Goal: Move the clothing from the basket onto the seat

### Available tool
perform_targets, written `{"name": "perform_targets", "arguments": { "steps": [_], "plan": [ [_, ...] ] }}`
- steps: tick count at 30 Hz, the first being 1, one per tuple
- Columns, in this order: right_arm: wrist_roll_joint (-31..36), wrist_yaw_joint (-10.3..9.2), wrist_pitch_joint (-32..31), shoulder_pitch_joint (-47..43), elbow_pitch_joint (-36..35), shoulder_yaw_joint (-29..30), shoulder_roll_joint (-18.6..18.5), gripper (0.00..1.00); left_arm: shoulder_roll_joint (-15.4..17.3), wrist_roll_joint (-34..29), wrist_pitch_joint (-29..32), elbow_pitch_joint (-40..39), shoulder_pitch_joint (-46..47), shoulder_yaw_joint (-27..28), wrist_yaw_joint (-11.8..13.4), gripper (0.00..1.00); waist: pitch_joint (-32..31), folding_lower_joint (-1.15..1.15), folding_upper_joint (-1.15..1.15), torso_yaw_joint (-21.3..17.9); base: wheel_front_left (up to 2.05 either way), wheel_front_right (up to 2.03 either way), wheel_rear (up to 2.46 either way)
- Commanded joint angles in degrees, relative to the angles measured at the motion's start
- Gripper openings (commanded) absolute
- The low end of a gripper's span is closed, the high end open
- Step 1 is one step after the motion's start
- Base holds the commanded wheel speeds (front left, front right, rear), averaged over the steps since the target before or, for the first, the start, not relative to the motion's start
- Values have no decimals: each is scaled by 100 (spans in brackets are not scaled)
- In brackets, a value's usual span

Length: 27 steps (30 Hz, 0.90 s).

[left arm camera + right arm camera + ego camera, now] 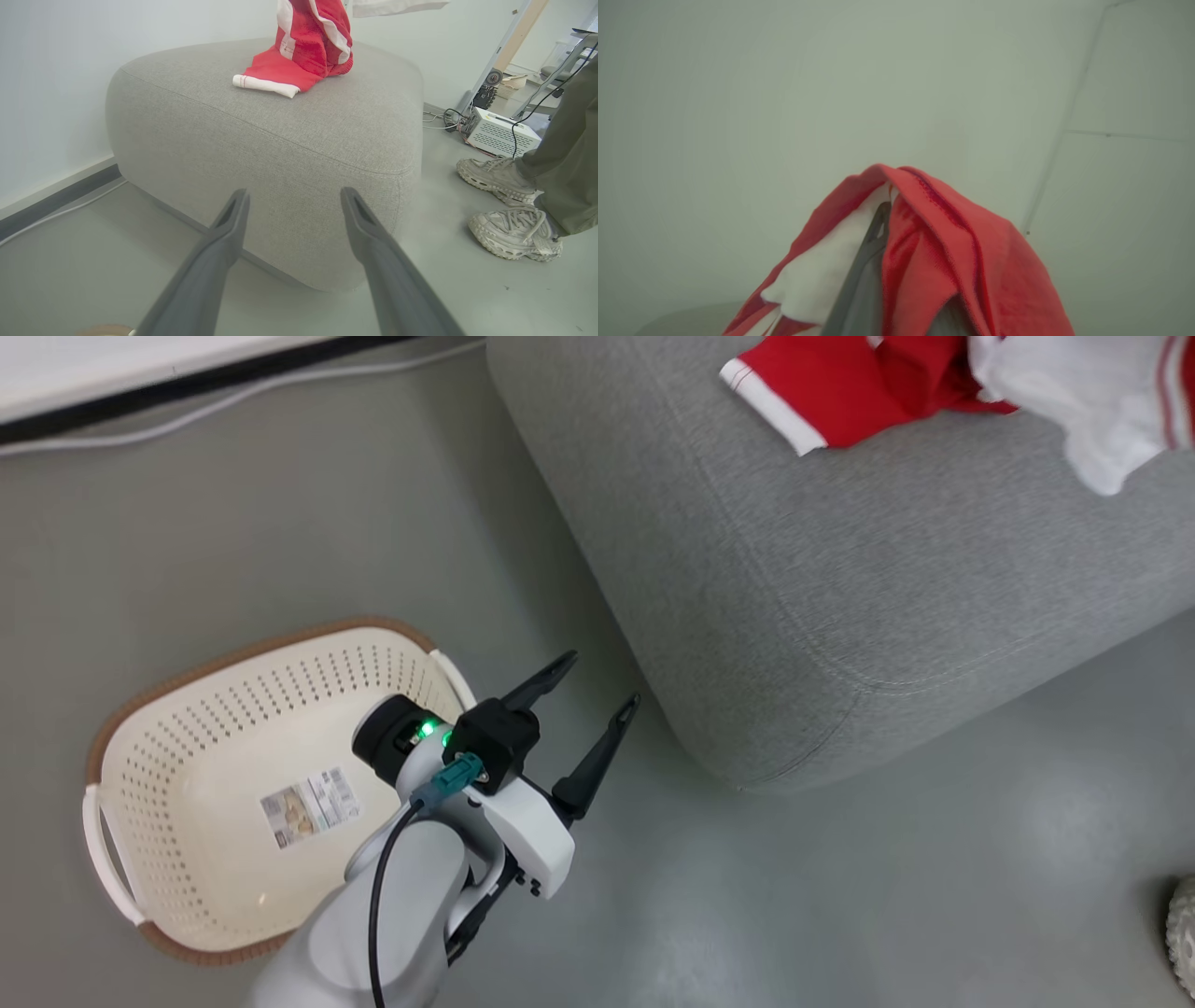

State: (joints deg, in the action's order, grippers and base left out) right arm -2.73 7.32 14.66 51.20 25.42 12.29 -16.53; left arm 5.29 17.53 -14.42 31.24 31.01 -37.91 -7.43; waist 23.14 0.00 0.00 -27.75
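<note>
In the head view, the basket (245, 648) is seen at the lower left, its long axis running from lower left to upper right, with a label (309, 807) showing on its bottom. The left gripper (601, 679) is held just right of it, fingers spread wide, released, and pointed to the upper right. The clothing (840, 387) is laid on the seat (840, 597) at the upper right, its white-banded hem turned to the lower left.

In the left wrist view, the red cloth rises from the seat out of the top edge, long axis upright. A person's shoes (497, 179) are seen at right.

In the right wrist view, the right gripper (888, 219) is clenched on red and white cloth draped over it.
</note>
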Motion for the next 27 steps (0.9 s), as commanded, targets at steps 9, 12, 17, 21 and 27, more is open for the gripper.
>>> {"name": "perform_targets", "arguments": {
  "steps": [9, 12, 17, 21, 27],
  "plan": [
    [700, 17, 34, 1261, 251, 1156, -298, 0, 212, -59, -33, -10, 473, -17, -5, 100, 1054, 0, 0, 548, 0, 0, 0],
    [1173, 17, 34, 1659, 409, 1733, -423, 0, 238, -55, -34, 26, 501, -75, -5, 100, 1246, 0, 0, 705, 0, 0, 0],
    [1782, 17, 34, 2341, 523, 2531, -539, 0, 218, -54, -40, 120, 506, -205, -5, 100, 1507, 0, 0, 1019, 0, 0, 0],
    [2149, 17, 34, 2763, 596, 3118, -631, 0, 208, -3, -46, 248, 422, -340, -5, 100, 1663, 0, 0, 1240, 0, 0, 0],
    [2476, 17, 34, 3311, 340, 3645, -717, 0, 204, 56, -53, 368, 399, -501, -5, 100, 1899, 0, 0, 1504, 0, 0, 0]
  ]
}}
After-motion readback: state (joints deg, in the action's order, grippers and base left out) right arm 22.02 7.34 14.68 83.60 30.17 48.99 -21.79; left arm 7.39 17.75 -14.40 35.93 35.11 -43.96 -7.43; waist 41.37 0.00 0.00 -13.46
